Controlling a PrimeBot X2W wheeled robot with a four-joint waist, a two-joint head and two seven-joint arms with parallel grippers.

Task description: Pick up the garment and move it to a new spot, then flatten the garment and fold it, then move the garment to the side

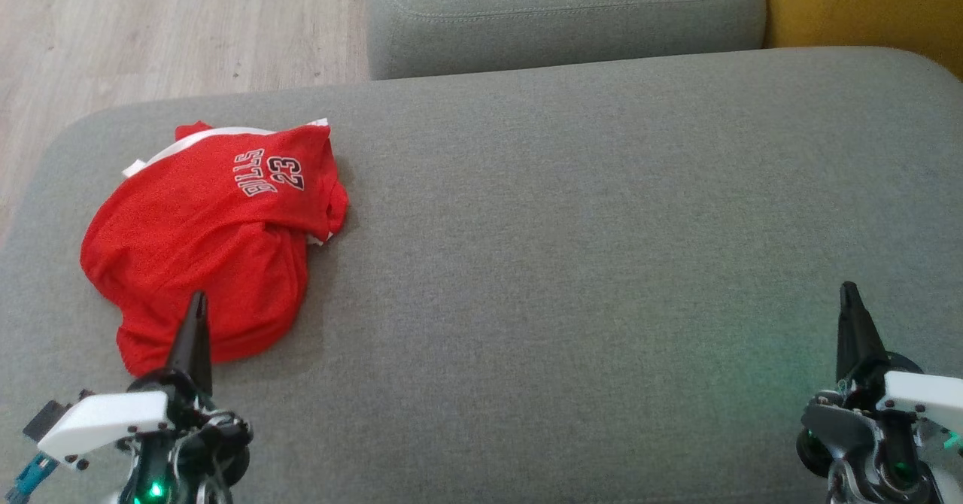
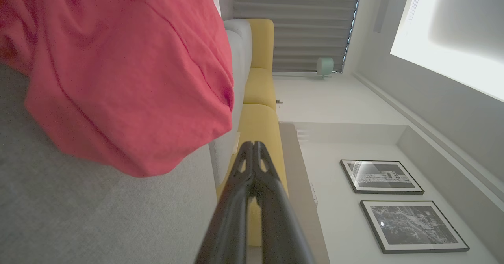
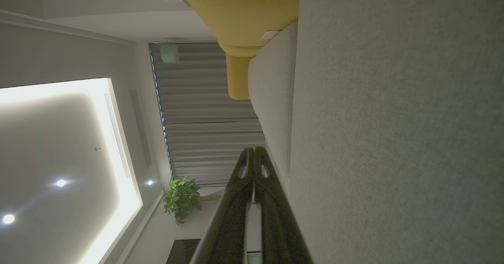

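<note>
The garment [image 1: 211,241] is a red jersey with white trim and the number 23, lying crumpled on the left part of a grey cushion [image 1: 572,248]. My left gripper [image 1: 198,299] is shut and empty, its tip over the garment's near edge in the head view. In the left wrist view the red garment [image 2: 126,75] lies ahead and to the left of the shut left gripper [image 2: 252,145], apart from it. My right gripper [image 1: 850,289] is shut and empty at the lower right, far from the garment. The right wrist view shows its shut tip [image 3: 254,150] beside bare grey fabric.
A second grey cushion [image 1: 564,15] sits behind the big one, with a yellow seat [image 1: 865,0] at the back right. Wooden floor [image 1: 150,30] lies at the back left. The wide middle and right of the grey cushion are bare.
</note>
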